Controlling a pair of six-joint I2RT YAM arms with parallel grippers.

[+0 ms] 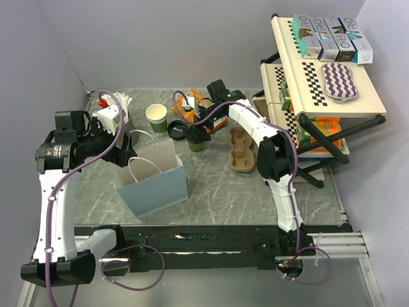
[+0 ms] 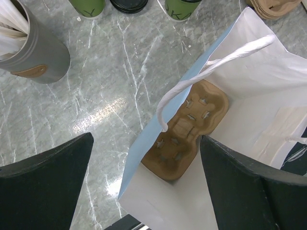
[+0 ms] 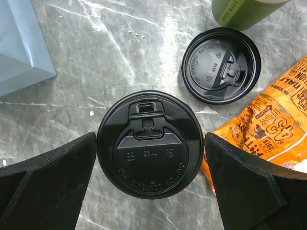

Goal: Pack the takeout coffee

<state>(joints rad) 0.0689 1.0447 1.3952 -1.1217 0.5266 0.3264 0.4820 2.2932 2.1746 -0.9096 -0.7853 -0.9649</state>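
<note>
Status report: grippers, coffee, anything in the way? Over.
Left gripper jaws open over paper bag, cup carrier inside. Right gripper jaws open, straddling lidded takeout coffee. Orange packet close beside one jaw.

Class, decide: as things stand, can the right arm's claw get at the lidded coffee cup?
Probably yes: the open right claw straddles the takeout coffee, one finger either side of its lid. Only the orange packet crowds one finger.

From above and behind me, the top camera takes in the whole counter (image 1: pixel 255 192). My left wrist camera looks down close into the bag (image 2: pixel 249 96); my right, closer still, looks onto the takeout coffee (image 3: pixel 151 143). Both catch the loose lid (image 3: pixel 220 64).
</note>
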